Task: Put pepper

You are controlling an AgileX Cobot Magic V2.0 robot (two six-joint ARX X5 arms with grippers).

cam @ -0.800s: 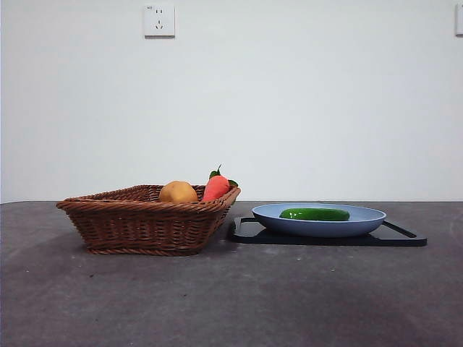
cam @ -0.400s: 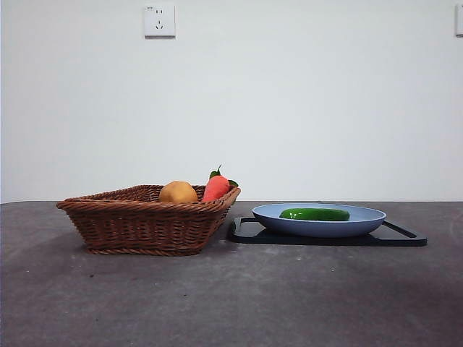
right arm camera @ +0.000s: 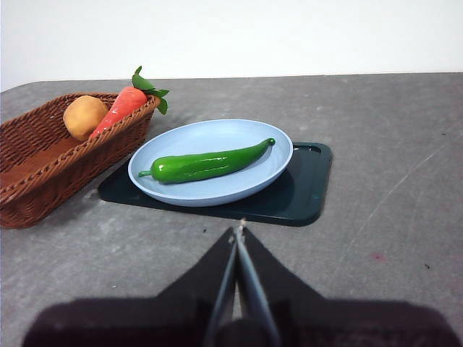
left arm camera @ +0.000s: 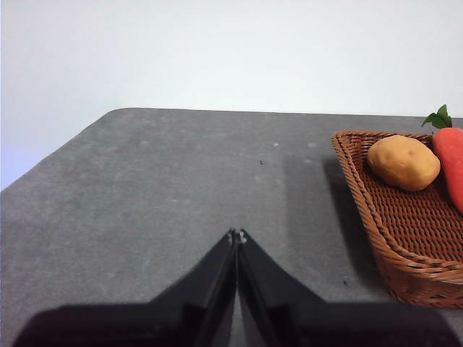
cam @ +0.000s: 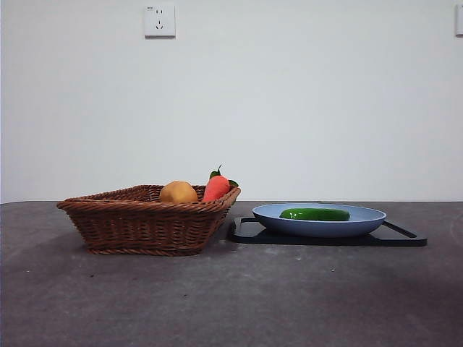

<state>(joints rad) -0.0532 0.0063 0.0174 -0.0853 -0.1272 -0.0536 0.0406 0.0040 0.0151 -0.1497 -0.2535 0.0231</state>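
Note:
The glossy green pepper (cam: 315,214) lies lengthwise in the blue plate (cam: 369,219), which stands on a black tray (cam: 401,237). The right wrist view shows the pepper (right arm camera: 206,163) in the plate (right arm camera: 217,130), a short way ahead of my right gripper (right arm camera: 238,233), which is shut and empty above the table. My left gripper (left arm camera: 236,236) is shut and empty over bare table, to the side of the wicker basket (left arm camera: 405,231). Neither gripper shows in the front view.
The wicker basket (cam: 145,224) stands left of the tray and holds a yellow-brown potato (cam: 178,192) and a red-orange carrot (cam: 215,186) with green leaves. A white wall with a socket (cam: 159,20) is behind the dark grey table.

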